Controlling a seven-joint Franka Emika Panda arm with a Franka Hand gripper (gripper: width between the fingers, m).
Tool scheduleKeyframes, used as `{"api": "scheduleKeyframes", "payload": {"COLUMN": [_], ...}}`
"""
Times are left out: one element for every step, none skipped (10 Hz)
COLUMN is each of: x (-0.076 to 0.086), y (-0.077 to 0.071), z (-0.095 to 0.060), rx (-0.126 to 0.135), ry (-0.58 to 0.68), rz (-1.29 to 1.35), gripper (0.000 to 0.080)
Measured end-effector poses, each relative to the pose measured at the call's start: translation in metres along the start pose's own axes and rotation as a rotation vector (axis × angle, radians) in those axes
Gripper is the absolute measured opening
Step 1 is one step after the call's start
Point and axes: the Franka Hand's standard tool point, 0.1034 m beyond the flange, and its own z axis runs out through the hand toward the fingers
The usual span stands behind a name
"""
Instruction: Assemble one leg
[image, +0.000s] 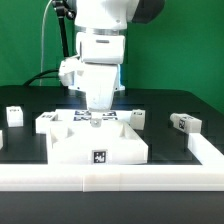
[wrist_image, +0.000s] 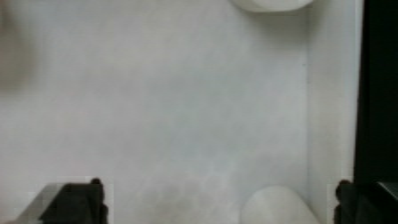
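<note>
Fingers (wrist_image: 71, 202) of the gripper (wrist_image: 221, 200) stand spread wide apart, grasping nothing, with the flat surface of the white top (wrist_image: 178, 110) and a rounded white post between them. Across the exterior view, one leg (image: 15, 115) lies on the black table (image: 22, 135) at far left. The white top sits at centre under the gripper. A second leg (image: 138, 118) is just beside its back right corner, and a third leg (image: 183, 123) lies further right.

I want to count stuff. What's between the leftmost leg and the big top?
A white block on the black table, seen in the exterior view, between that view's leftmost leg and the top.
</note>
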Motion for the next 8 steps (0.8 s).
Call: {"api": "scheduleKeyframes", "payload": {"x": [0.001, -0.002, -0.008, -0.015, -0.022, -0.025, -0.025, -0.025], "y": [-0.006, -0.017, -0.029, -0.041, -0.049, -0.056, -0.060, -0.060], "z": [0.002, 0.010, 0.018, 0.025, 0.030, 0.035, 0.041, 0.045], "rx": [0.006, 0.006, 0.007, 0.004, -0.004, 0.000, 0.009, 0.014], "ry": [0.001, 0.007, 0.014, 0.021, 0.027, 0.031, 0.035, 0.036], "rz": [-0.001, -0.046, -0.065, -0.069, -0.064, -0.054, -0.049, -0.049], "gripper": [0.0650, 0.0650, 0.0650, 0.0650, 0.0650, 0.0650, 0.0650, 0.0650]}}
